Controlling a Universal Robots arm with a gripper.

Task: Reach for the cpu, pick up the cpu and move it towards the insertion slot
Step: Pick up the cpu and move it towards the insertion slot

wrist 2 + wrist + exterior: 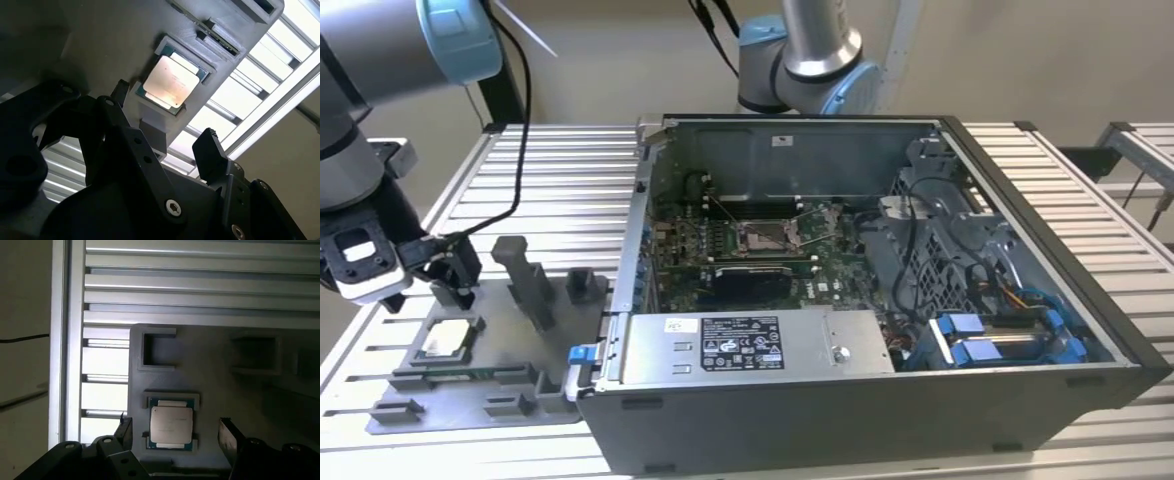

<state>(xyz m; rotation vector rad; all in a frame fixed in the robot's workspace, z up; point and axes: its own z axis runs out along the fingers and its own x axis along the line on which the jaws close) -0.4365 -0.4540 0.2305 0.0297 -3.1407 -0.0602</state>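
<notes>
Gripper [175, 429] is wide open and empty, hovering over the cpu [171, 425] with a finger off each side. The cpu sits flat in its pocket on the grey tray [210, 370]. I'd guess it's light, stiff, slick on top and delicate underneath, so pinch the opposite edges. The insertion slot [767, 235] is well apart, inside the computer case [854, 420]. Print on the cpu and the label [740, 343] on the case looks unreadable.
</notes>
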